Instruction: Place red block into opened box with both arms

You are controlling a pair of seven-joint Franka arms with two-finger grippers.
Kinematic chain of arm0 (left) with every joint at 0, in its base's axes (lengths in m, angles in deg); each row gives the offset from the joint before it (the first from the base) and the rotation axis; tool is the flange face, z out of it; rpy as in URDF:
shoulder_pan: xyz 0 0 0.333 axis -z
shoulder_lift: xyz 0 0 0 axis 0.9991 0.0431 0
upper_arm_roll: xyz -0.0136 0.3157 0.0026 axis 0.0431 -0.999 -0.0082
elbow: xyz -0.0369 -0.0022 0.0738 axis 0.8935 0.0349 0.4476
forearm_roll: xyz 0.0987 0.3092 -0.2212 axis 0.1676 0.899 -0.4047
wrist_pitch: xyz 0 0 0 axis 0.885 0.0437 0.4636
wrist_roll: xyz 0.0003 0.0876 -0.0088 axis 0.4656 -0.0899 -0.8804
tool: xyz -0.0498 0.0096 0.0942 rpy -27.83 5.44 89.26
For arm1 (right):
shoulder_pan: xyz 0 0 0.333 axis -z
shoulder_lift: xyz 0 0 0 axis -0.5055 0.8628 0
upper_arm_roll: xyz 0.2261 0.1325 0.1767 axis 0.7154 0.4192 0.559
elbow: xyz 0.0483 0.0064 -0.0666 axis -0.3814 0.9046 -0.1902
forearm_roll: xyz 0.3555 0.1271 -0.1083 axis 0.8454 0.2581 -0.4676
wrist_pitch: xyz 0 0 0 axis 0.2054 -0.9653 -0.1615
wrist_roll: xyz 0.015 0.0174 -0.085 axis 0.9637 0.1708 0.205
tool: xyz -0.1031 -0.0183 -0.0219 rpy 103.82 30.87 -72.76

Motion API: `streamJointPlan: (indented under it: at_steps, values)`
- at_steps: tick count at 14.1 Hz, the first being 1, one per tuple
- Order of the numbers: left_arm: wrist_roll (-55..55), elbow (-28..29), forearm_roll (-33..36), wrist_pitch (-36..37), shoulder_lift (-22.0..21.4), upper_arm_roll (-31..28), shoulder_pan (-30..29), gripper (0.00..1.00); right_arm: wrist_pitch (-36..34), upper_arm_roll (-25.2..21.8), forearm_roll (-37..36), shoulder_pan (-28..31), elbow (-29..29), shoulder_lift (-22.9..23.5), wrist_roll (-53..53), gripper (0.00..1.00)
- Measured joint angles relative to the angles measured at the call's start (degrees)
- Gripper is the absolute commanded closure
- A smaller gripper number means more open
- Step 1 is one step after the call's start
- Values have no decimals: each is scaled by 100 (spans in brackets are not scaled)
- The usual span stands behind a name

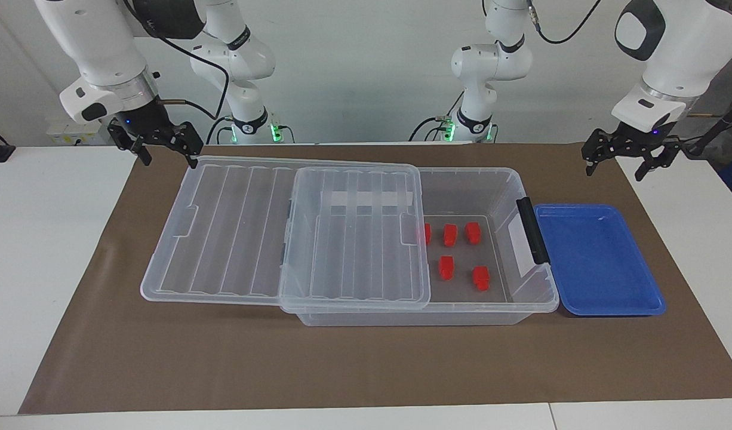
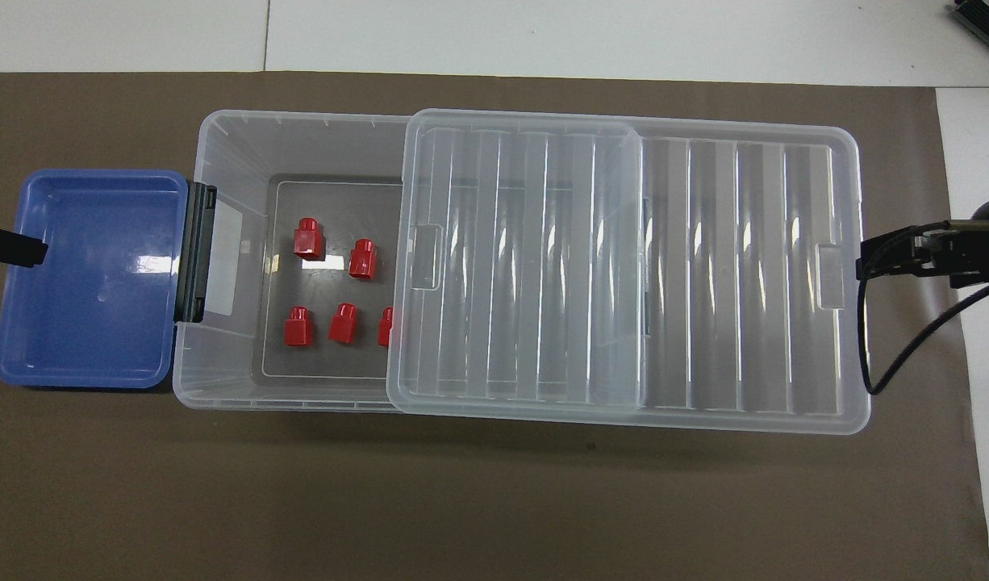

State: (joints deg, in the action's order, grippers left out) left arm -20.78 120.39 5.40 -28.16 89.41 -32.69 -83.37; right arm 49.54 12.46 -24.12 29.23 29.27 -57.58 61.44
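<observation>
The clear box [image 1: 468, 171] [image 2: 220, 123] lies lengthwise on the brown mat. Its ribbed lid [image 1: 234, 227] [image 2: 704, 274] is slid toward the right arm's end, so the half by the dark handle [image 1: 532, 230] is uncovered. Several red blocks rest on the box floor, among them one red block [image 1: 446, 267] [image 2: 363, 259] in the middle and another [image 1: 427, 233] half under the lid's edge. My right gripper [image 1: 168, 157] [image 2: 906, 258] hangs open and empty by the lid's outer end. My left gripper [image 1: 615, 171] [image 2: 14, 248] hangs open and empty over the mat beside the blue tray.
A shallow blue tray [image 1: 599, 304] [image 2: 83, 375] sits against the box's handle end, with nothing in it. The brown mat [image 1: 366, 364] covers the table's middle, with white tabletop [image 1: 37, 269] at both ends. Both arm bases stand at the table's robot side.
</observation>
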Motion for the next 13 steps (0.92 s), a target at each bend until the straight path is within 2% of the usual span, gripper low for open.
streamJointPlan:
  at_steps: [3,4,5,6,13]
  values:
    - [0,0,0,-1,-14,0,0,0,0,-4,0,29,-1,0,0,0]
    - [0,0,0,-1,-15,0,0,0,0,-5,0,42,-1,0,0,24]
    - [0,0,0,-1,-15,0,0,0,32,-5,0,69,3,-1,0,57]
    - [0,0,0,-2,-15,0,0,0,123,-8,0,122,26,-3,0,100]
    - [0,0,0,-2,-16,-84,-17,0,1553,-27,0,596,864,-14,0,100]
